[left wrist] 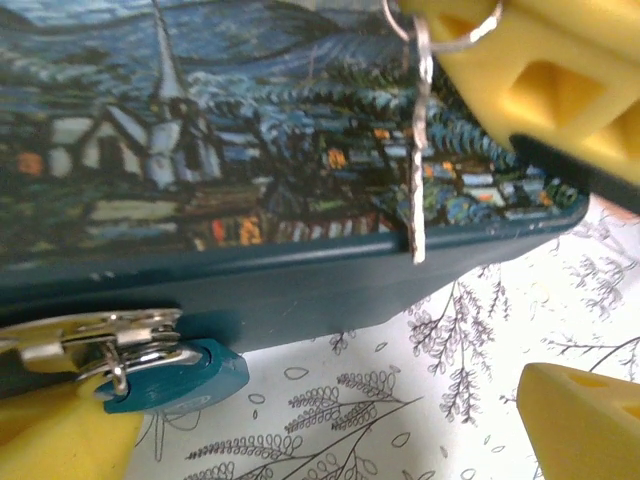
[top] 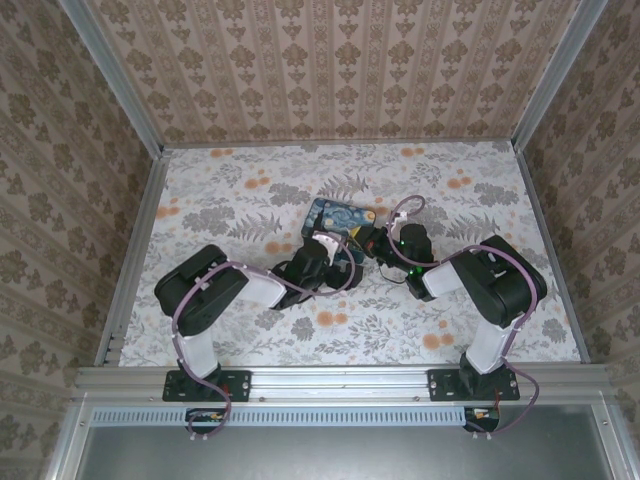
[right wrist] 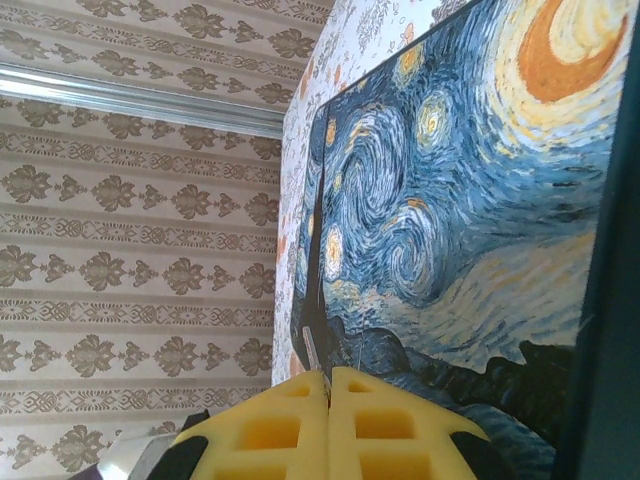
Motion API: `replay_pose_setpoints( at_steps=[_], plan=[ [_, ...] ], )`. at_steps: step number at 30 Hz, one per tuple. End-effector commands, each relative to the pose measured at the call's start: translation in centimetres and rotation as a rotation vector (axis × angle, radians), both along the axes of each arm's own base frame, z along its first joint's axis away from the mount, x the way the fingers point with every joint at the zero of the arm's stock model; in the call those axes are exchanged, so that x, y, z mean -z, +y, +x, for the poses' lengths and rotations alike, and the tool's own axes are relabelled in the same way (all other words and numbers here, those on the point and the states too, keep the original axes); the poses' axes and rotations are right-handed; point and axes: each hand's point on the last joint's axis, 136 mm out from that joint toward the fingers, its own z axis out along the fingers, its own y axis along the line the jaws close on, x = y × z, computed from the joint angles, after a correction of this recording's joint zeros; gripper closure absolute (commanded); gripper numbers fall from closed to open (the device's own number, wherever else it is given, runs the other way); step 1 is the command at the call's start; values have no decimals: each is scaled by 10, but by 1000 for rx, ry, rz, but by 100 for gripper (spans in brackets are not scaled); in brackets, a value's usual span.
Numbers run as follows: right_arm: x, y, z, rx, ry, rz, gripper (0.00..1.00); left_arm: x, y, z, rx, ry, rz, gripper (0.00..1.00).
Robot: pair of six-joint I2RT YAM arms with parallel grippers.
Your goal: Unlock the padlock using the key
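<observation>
**A:** Where is the small dark teal padlock [left wrist: 178, 378] with the thin silvery shackle?

**B:** It hangs from a silvery metal hasp [left wrist: 90, 335] on the front wall of the square box [left wrist: 250, 150] painted with a blue-and-yellow starry night. It sits low, near the floral-printed surface [left wrist: 470, 330].

**A:** And the grippers?

**B:** The right gripper [right wrist: 329, 385] is pinched tight on the thin silvery key [left wrist: 421, 150]. The key dangles blade-down over the box's front edge, well apart from the padlock. The left gripper [left wrist: 320, 415] stands wide, with one yellow finger just beside the padlock.

**A:** How should the next step be done well?

**B:** I'd close the left gripper on the padlock body first so it can't swing. Then bring the key along the box's front wall and line the blade up before pushing. The keyhole is hidden, so go slowly.

**A:** Any writing?

**B:** None I can read. No brand or label shows on the box or the padlock.
</observation>
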Motion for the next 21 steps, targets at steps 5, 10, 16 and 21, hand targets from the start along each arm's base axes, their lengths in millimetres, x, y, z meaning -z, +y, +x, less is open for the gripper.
replay_pose_setpoints(
  at_steps=[5,10,16,21],
  plan=[
    [21,-3,-6,-8,58,-31,100,-23,-5,-2,25,65,-205,3],
    [22,-3,-6,-7,60,-30,100,-28,-7,-4,42,86,-241,3],
    [22,-4,-6,-5,58,-24,100,-17,-2,0,9,97,-183,4],
    [22,-4,-6,-4,60,-20,100,-2,10,11,-70,81,-75,4]
  ],
)
